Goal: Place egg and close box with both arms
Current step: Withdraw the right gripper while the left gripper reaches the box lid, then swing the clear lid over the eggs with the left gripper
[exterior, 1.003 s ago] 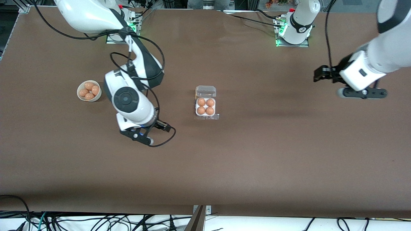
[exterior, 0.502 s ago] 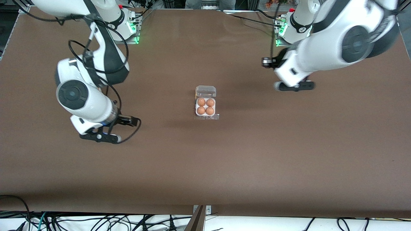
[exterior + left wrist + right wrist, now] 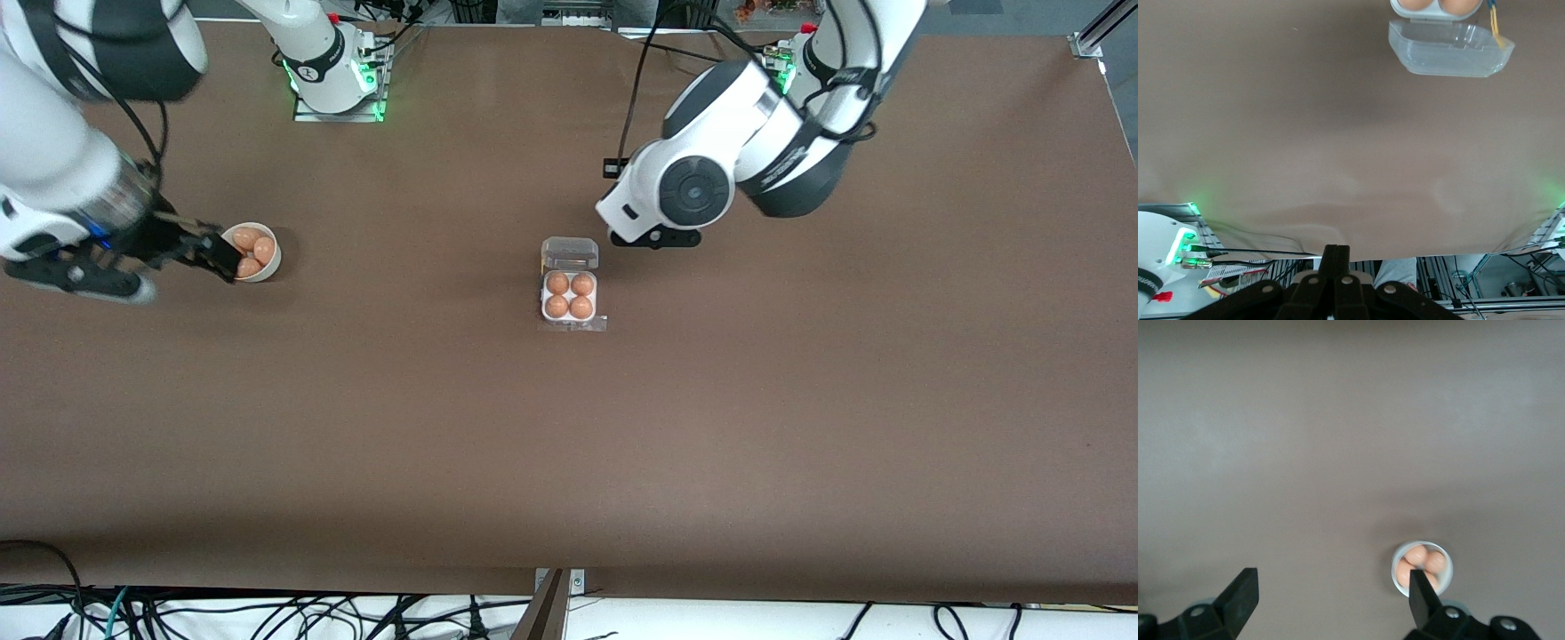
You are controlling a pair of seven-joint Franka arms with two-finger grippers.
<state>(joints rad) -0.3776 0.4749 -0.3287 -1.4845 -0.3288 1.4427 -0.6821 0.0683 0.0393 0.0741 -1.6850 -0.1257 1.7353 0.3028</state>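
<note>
Eggs fill all four cells of the box (image 3: 569,296), which sits mid-table with its clear lid (image 3: 570,252) folded open toward the robot bases. At the right arm's end of the table, the right gripper (image 3: 209,258) hangs in the air beside the white bowl (image 3: 268,263), fingers spread wide and holding nothing. The bowl contains several more eggs (image 3: 252,252). The left gripper (image 3: 653,238) hovers over bare table just beside the open lid, its fingers drawn together and empty.
</note>
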